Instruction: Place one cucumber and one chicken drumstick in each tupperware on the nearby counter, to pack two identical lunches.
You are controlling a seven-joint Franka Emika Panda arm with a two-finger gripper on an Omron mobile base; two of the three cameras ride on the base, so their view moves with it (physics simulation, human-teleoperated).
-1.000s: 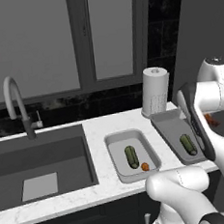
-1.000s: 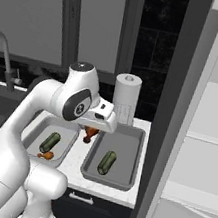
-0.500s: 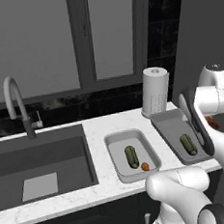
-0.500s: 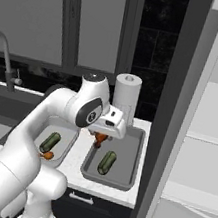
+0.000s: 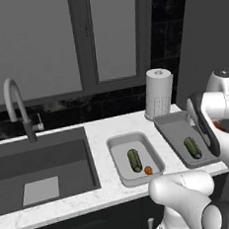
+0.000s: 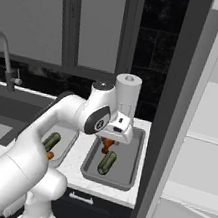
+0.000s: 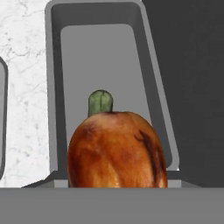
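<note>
My gripper (image 6: 108, 140) hangs just above the larger, darker tupperware (image 6: 131, 161) and is shut on a browned chicken drumstick (image 6: 107, 146). In the hand view the drumstick (image 7: 117, 151) hides most of a green cucumber (image 7: 101, 102) that lies in that tupperware (image 7: 53, 87). From the left the same cucumber (image 5: 192, 147) lies in the dark tupperware (image 5: 173, 130). The smaller, lighter tupperware (image 5: 118, 158) to its left holds a cucumber (image 5: 135, 160) and a second drumstick (image 5: 148, 170). Both stand on the white counter (image 5: 101, 132).
A paper towel roll (image 5: 158, 93) stands behind the dark tupperware. A dark sink basin (image 5: 42, 163) with a curved faucet (image 5: 17, 108) takes up the counter's left side. Pale fridge shelves (image 6: 208, 149) rise at the right, close to the counter's end.
The arm has swung to the right and a little lower with the drumstick, from above the gap between the two containers to above the darker one. Nothing in the containers has moved.
</note>
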